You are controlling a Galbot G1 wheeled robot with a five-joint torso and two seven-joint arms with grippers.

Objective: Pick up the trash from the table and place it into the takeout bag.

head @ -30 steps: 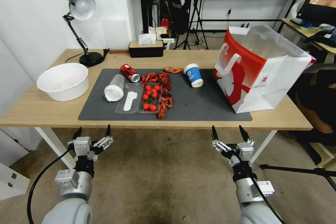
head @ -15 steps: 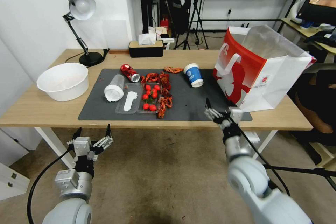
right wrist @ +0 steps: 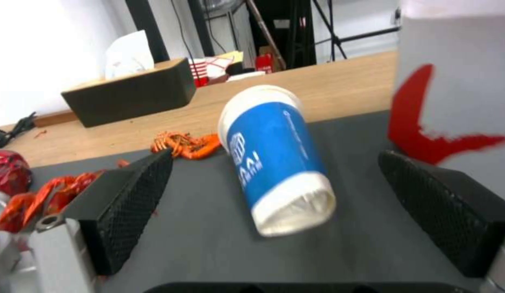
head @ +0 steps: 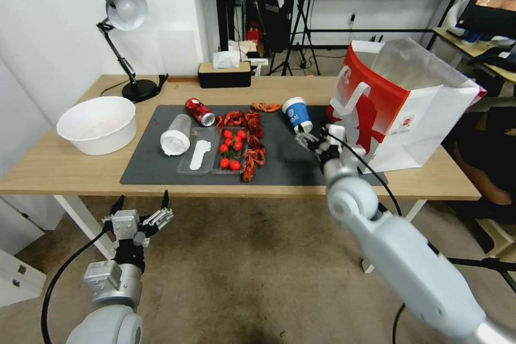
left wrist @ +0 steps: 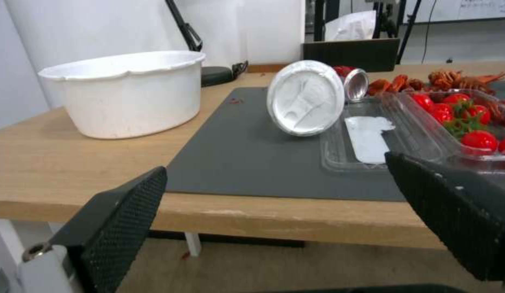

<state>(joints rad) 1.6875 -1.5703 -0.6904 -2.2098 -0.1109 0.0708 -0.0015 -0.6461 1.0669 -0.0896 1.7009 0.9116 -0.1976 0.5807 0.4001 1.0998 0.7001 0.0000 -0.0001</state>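
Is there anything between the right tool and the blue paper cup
No. In the right wrist view, bare dark grey mat lies between the open right tool and the blue paper cup, which lies on its side.

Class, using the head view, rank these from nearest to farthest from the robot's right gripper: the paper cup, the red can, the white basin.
1. Paper cup, just beyond the right gripper.
2. Red can, mat's far left part.
3. White basin, table's left end.

paper cup (right wrist: 274,158) | white logo and lettering, unreadable | takeout bag (head: 408,113) | small round emblem (illegible)
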